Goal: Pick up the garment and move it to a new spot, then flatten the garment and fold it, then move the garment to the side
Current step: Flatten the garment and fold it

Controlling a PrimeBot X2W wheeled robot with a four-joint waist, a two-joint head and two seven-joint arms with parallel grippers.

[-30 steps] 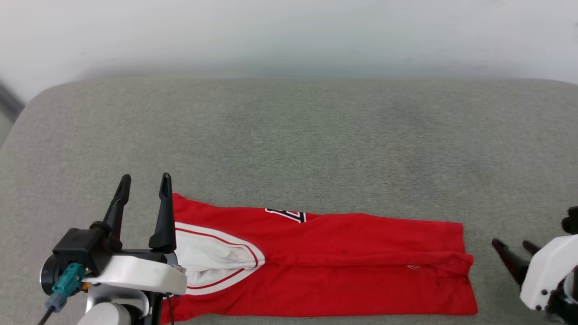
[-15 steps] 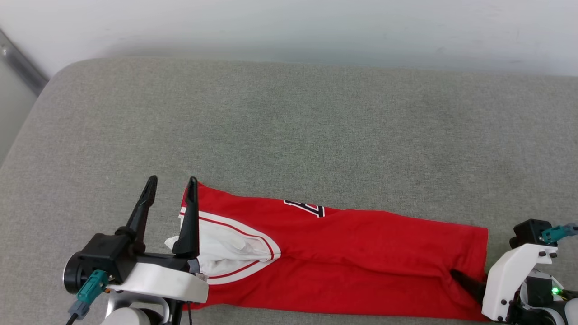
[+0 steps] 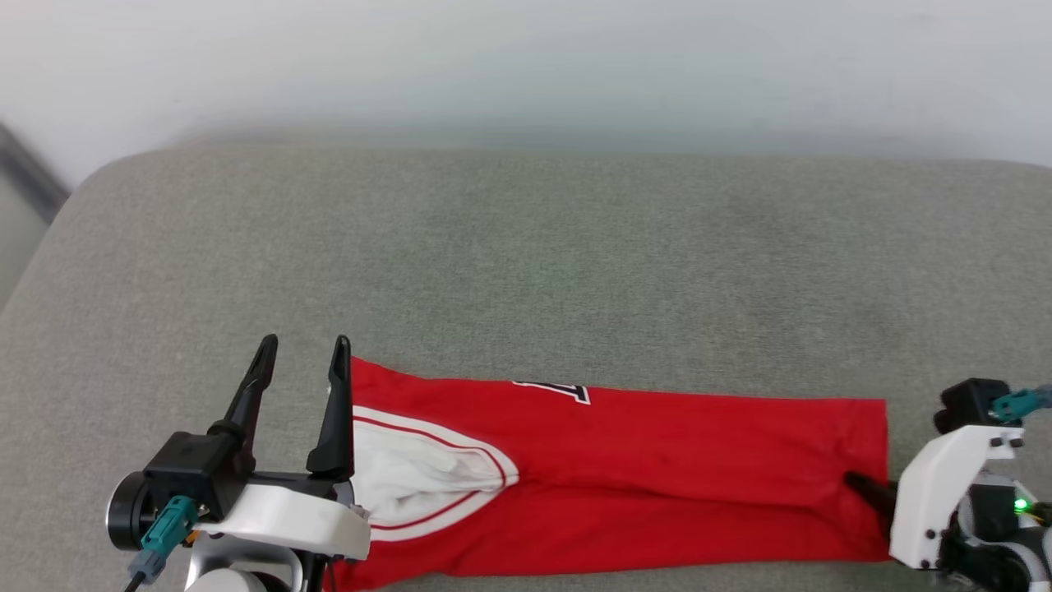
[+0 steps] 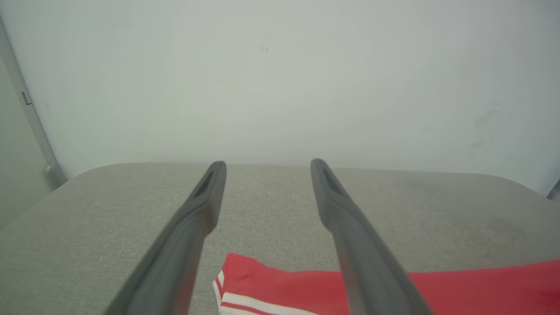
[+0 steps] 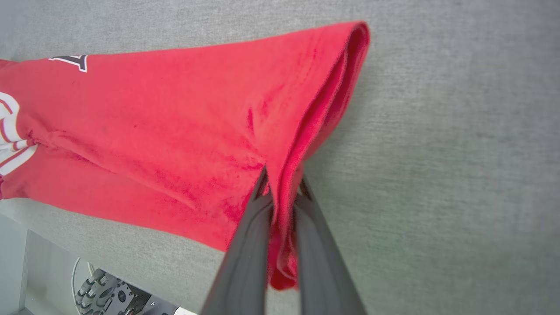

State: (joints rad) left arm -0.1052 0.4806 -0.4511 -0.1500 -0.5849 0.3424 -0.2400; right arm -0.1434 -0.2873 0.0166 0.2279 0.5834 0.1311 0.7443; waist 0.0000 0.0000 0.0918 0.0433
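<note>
Noted red jersey-style T-shirt with white striped sleeve [image 3: 657, 469] lying as a long folded band along the near edge of the grey fabric-covered surface [image 3: 526, 247]. Found right gripper [image 5: 283, 177] pinched tight on the hem end, with red cloth bunched between its fingers. Saw left gripper [image 3: 305, 340] spread wide, holding nothing, poised over the sleeve end. Judged the fold best done by lifting the hem low, carrying it evenly towards the sleeve and keeping both layers caught. Reckoned a slip likely otherwise.
</note>
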